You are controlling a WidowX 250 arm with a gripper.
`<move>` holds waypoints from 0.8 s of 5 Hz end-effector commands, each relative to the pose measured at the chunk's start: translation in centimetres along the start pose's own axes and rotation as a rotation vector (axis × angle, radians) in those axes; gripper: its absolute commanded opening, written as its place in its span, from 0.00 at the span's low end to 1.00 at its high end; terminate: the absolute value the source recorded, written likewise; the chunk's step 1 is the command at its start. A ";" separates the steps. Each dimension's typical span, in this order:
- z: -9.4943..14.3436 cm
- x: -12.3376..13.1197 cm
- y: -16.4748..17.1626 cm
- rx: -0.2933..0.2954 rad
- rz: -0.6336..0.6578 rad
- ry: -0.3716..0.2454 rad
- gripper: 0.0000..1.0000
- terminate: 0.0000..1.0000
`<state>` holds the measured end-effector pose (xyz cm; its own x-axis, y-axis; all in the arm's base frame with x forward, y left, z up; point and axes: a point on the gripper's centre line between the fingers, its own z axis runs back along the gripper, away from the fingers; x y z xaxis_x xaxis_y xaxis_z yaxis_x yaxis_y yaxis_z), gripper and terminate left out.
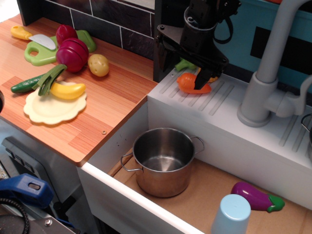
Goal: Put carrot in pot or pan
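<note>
The orange toy carrot (pixel 189 84) lies on the ridged white drainboard (pixel 222 100) behind the sink. My black gripper (pixel 204 80) comes down from above, and its fingers are wide open, not holding the carrot, one finger crossing in front of the orange body. The carrot sits on the drainboard surface. The shiny steel pot (pixel 164 162) with two wire loop handles stands upright and empty in the sink basin, below and to the front left of the carrot.
A grey faucet (pixel 265 73) rises to the right of the gripper. A purple eggplant (pixel 256 196) and a light blue cup (pixel 231 214) are in the basin right of the pot. Toy vegetables and a yellow plate (pixel 46 109) lie on the wooden counter at the left.
</note>
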<state>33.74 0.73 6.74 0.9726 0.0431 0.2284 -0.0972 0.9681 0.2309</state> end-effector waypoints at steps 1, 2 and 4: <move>0.0 0.0 0.0 0.000 0.000 0.000 1.00 0.00; 0.3 0.9 -0.1 0.019 -0.036 -0.063 1.00 0.00; -0.6 2.7 -0.2 -0.060 -0.138 -0.183 1.00 0.00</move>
<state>36.56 0.76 5.28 0.9241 -0.1570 0.3485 0.0854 0.9735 0.2123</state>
